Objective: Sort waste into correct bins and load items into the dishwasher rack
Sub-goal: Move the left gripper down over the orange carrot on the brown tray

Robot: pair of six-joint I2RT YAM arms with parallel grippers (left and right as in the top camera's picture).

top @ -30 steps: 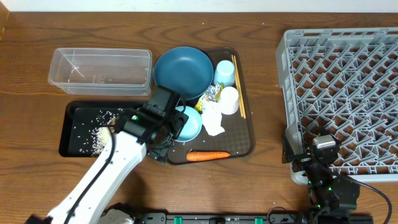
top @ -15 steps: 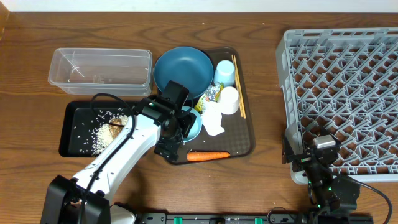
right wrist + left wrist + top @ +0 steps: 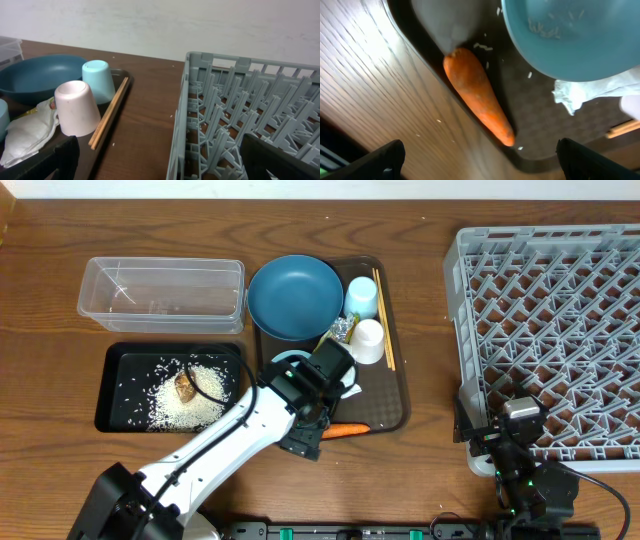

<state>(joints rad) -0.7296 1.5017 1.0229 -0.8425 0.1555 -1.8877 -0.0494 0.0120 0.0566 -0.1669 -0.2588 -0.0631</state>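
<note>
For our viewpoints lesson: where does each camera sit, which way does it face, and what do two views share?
Overhead: fixed above the table, looking straight down on brown tray, dishwasher rack, left arm, right arm.
Left wrist: on the left arm, above the tray's near edge, facing down at carrot and small pale blue bowl; left fingers in bottom corners.
Right wrist: low beside the rack, facing level toward white cup, light blue cup, chopsticks; right fingers in bottom corners.
Shared: overhead and left wrist both show the carrot.
</note>
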